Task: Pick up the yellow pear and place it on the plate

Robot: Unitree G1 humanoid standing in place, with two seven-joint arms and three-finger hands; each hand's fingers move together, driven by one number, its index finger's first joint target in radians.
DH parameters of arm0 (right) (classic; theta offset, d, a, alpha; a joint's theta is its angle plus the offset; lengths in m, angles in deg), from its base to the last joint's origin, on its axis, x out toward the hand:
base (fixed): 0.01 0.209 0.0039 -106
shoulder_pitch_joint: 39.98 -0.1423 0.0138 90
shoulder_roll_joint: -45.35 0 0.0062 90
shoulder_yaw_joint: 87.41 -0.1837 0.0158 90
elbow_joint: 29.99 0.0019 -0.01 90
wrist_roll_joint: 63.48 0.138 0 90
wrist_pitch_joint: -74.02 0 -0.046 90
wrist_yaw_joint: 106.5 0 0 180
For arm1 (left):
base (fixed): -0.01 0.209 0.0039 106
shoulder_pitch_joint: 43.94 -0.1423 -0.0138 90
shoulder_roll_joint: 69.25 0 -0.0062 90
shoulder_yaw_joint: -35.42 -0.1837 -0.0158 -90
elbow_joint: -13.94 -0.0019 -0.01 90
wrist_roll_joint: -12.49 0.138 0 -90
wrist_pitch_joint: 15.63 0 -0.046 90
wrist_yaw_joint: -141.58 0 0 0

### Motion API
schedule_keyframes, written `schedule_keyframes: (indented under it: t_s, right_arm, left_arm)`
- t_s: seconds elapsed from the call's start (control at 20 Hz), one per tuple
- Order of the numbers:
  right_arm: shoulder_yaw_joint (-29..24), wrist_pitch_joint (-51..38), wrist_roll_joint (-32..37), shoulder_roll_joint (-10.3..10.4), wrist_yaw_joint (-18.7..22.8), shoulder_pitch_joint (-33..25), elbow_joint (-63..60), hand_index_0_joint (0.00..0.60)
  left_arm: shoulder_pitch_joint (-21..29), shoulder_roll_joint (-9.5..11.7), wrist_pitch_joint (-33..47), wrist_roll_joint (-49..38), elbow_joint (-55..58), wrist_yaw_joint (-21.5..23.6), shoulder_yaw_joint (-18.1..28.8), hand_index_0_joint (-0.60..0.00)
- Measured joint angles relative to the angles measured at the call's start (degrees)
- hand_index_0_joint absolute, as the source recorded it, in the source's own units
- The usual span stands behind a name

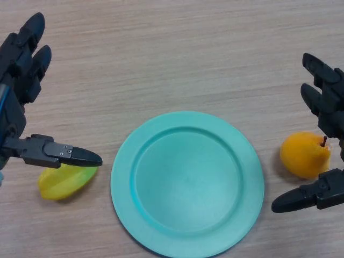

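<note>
An orange-yellow pear (303,155) with a small red stem lies on the wooden table, just right of a teal plate (187,180) that has nothing on it. My right hand (333,115) is open in the air, well above the pear's right side, and does not touch it. My left hand (16,123) is open at the left edge. Its thumb reaches over a yellow-green fruit (64,181) lying left of the plate.
The wooden table (172,59) stretches beyond the plate toward the far edge of the view.
</note>
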Motion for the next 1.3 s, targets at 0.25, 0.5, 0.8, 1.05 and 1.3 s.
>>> schedule_keyframes:
  t_s: [0.25, 0.5, 0.8, 1.05, 1.3]
  right_arm:
    - [-0.01, -0.54, 0.0, -0.06, 0.0, -0.49, -0.45, 0.0]
    - [-1.41, -1.54, 0.48, -0.41, 0.02, -1.3, -2.13, 0.0]
    - [-5.99, -17.61, -0.17, -2.04, -2.13, -0.83, -18.35, 0.0]
    - [-5.54, -36.52, -5.49, -3.34, -1.07, -3.24, -39.91, 0.0]
    - [-4.61, -50.2, -8.6, -6.02, 6.42, -8.47, -57.88, 0.0]
  left_arm:
    - [0.0, 0.0, 0.0, 0.24, -0.05, 0.0, -0.05, 0.0]
    - [-0.02, 0.0, 0.0, 0.18, -0.03, 0.0, -0.05, 0.0]
    - [-0.74, -0.02, 0.0, -0.09, 0.51, 0.01, -0.03, 0.0]
    - [-1.54, -0.29, 0.34, -0.09, 0.79, 0.41, -0.01, 0.0]
    - [-1.63, -0.41, 0.36, -1.97, 1.75, 1.73, 0.09, 0.0]
